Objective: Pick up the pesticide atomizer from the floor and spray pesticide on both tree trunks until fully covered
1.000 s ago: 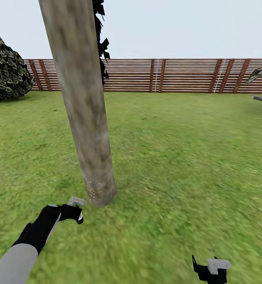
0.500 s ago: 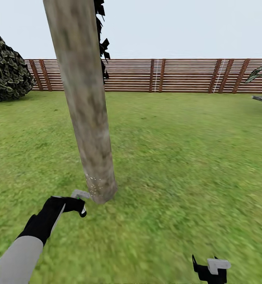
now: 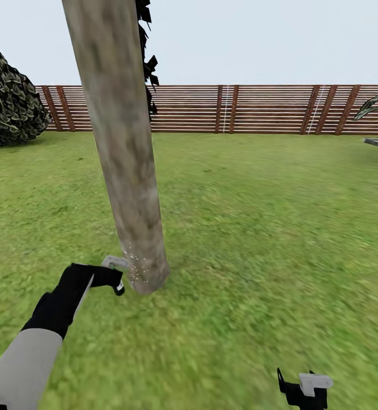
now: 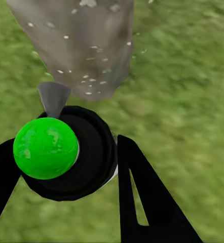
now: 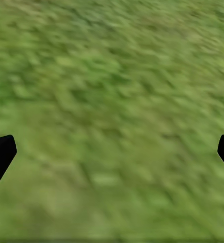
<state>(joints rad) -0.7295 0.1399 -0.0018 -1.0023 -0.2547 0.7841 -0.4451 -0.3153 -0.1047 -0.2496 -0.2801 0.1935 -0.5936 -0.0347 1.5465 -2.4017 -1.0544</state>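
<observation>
One tree trunk [image 3: 126, 171] stands just ahead of the left end effector [image 4: 66, 167], which pinches the pesticide atomizer [image 4: 56, 147], nozzle at the speckled base. The right end effector [image 5: 112, 152], spread, hangs over grass [image 3: 268, 228]. Risk: nozzle so low, upper bark may go uncovered.

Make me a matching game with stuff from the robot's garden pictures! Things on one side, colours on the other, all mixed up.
Things:
1. tree trunk
2. fence
3. ball on the atomizer in the left claw
4. bush

Colours:
A. bright green
B. brown slats
C. dark green
D. mottled grey-brown

Pairs: 1-D, 2-B, 3-A, 4-C
</observation>
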